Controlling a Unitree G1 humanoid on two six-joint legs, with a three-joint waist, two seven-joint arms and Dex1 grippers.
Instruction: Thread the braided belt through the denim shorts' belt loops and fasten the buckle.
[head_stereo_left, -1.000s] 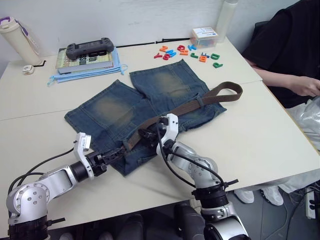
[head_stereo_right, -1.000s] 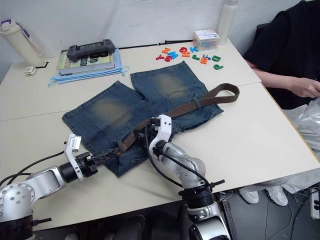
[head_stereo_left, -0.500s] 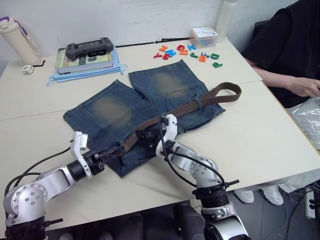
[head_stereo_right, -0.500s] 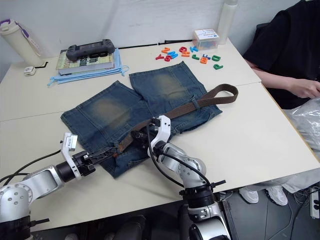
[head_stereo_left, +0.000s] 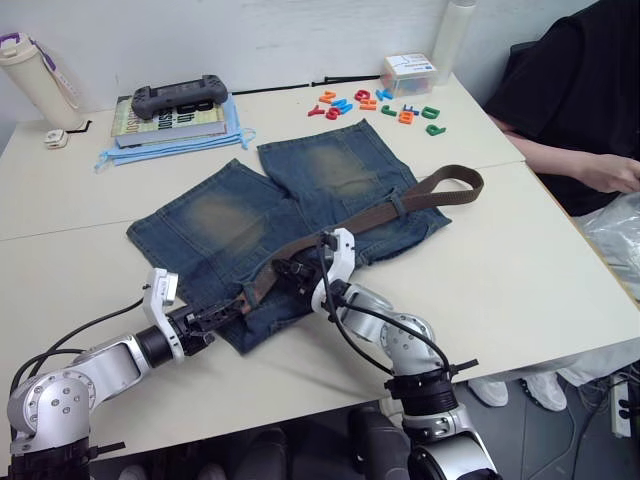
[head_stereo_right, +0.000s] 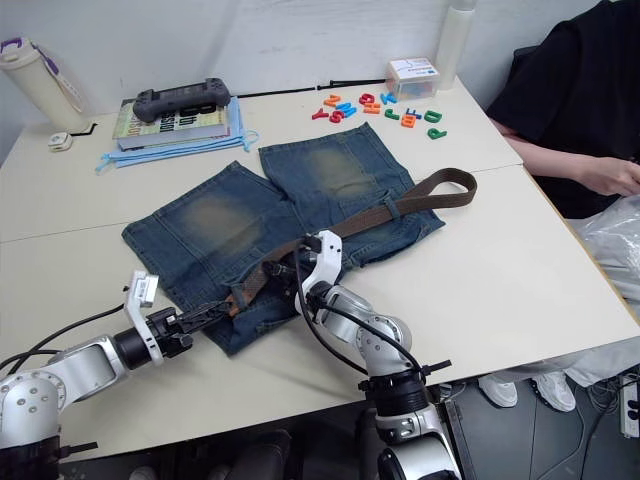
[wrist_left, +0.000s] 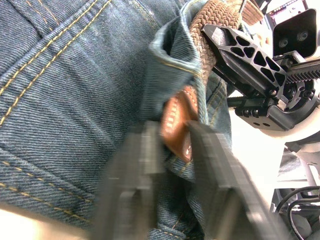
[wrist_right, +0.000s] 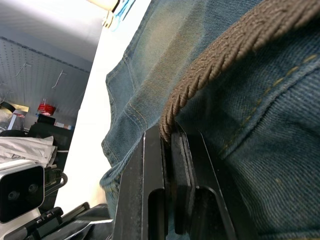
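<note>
The denim shorts (head_stereo_left: 215, 220) lie flat in the middle of the table, waistband toward me. The braided belt (head_stereo_left: 420, 195) runs along the waistband and curls back at the right. A belt loop (wrist_left: 161, 65) has the strap passing under it. My left gripper (head_stereo_left: 232, 307) is at the waistband's left end, closing on the belt's tan leather tip (wrist_left: 176, 125). A little further along the waistband, my right gripper (head_stereo_left: 287, 272) is shut on the braided strap (wrist_right: 220, 55). The buckle is hidden.
A book with a game controller (head_stereo_left: 180, 100) on it sits at the back left, beside a bottle (head_stereo_left: 35, 75). Coloured letters (head_stereo_left: 375, 103) and a small box (head_stereo_left: 408, 72) lie at the back right. A person (head_stereo_left: 585, 110) sits at the table's right side.
My left gripper's fingers are closing onto the belt's tan tip. The right gripper keeps its hold on the strap and has stayed in place.
</note>
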